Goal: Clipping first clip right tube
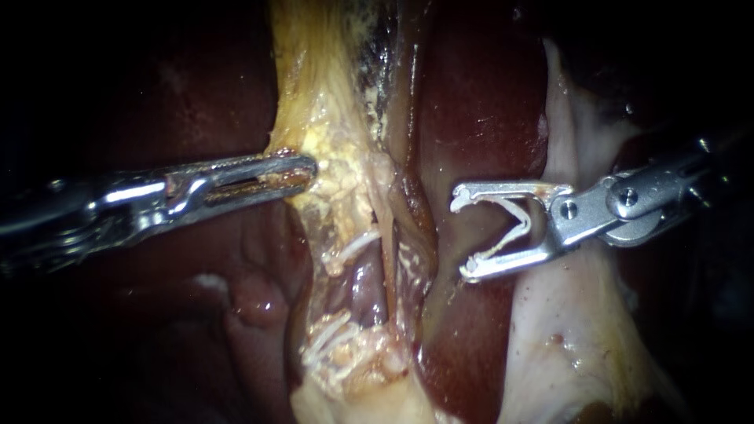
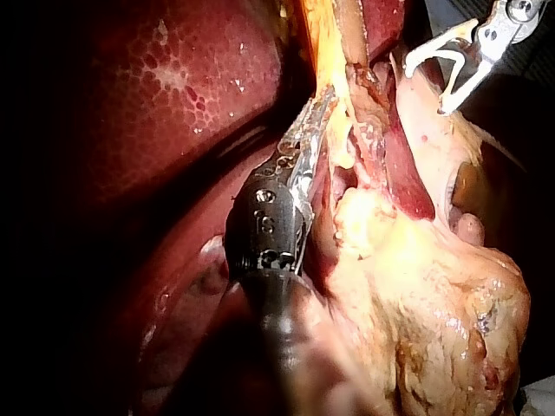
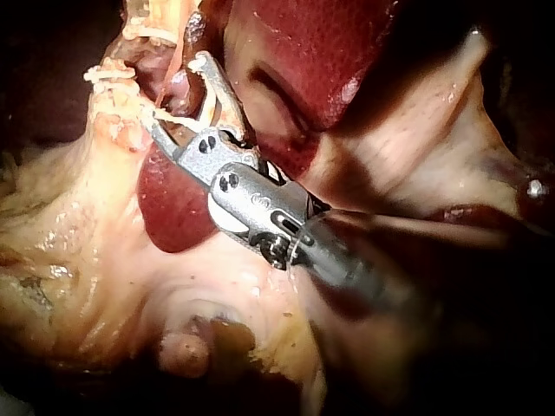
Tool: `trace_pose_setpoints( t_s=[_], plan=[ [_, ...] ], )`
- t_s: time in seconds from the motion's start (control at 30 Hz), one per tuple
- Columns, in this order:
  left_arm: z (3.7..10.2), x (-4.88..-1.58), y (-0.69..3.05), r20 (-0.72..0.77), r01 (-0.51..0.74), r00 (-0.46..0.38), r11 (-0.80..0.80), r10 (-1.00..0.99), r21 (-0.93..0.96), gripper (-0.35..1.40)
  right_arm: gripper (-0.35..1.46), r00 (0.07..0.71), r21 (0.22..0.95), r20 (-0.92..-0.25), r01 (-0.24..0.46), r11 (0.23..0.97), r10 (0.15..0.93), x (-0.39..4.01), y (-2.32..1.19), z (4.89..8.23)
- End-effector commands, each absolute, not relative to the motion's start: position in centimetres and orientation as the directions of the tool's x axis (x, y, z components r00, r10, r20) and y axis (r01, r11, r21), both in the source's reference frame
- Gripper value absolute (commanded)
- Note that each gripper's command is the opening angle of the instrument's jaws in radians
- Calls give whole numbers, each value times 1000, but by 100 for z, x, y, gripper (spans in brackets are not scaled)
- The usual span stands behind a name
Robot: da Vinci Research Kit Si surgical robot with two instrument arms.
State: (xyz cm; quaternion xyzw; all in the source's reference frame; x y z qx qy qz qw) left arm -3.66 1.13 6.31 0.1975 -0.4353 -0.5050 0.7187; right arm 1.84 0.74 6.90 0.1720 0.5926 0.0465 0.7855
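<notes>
Only the brownish right tube still runs down the dissected strip in the endoscope view; the left tube (image 1: pixel 366 284) is already cut. White clips (image 1: pixel 355 245) cross the left tube's stumps. My right instrument (image 1: pixel 463 234) comes in from the right and carries a white clip (image 1: pixel 514 224) spread open between its wide-apart jaws, whose tips stand a little to the right of the right tube, apart from it. My left instrument (image 1: pixel 294 169) has its jaws shut on yellowish tissue (image 1: pixel 330 149) at the strip's left edge. My left instrument (image 2: pixel 316 121) is stretching that tissue in its wrist view. My right instrument (image 3: pixel 173 91) points at the right tube.
Dark red liver (image 1: pixel 479 102) lies between the strip and a pale sheet of tissue (image 1: pixel 581 314) under my right instrument's shaft. More liver (image 1: pixel 251 298) bulges below my left instrument. Yellow fatty tissue (image 2: pixel 434 295) shows beside the left instrument.
</notes>
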Motion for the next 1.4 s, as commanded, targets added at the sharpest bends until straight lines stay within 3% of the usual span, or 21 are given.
trace_pose_setpoints(
  t_s=[0.03, 0.27, 0.43, 0.73, 1.4],
  plan=[
    [630, -365, 114, 426, 554, 111, 412, -898, 724, -35, 60, 290, 327, -916, 142, 934, 276, 185, 72, 692],
    [598, -346, 135, 424, 550, 87, 399, -901, 734, -35, 59, 303, 488, -852, 167, 857, 426, 211, 33, 720],
    [570, -334, 144, 436, 552, 67, 397, -897, 733, -35, 59, 317, 557, -813, 183, 810, 488, 245, 1, 748],
    [549, -334, 135, 450, 553, 66, 408, -891, 727, -35, 59, 347, 582, -794, 194, 789, 500, 269, -11, 789],
    [537, -332, 135, 459, 550, 64, 415, -886, 725, -35, 58, 354, 593, -785, 192, 782, 508, 276, -11, 806]
  ],
)
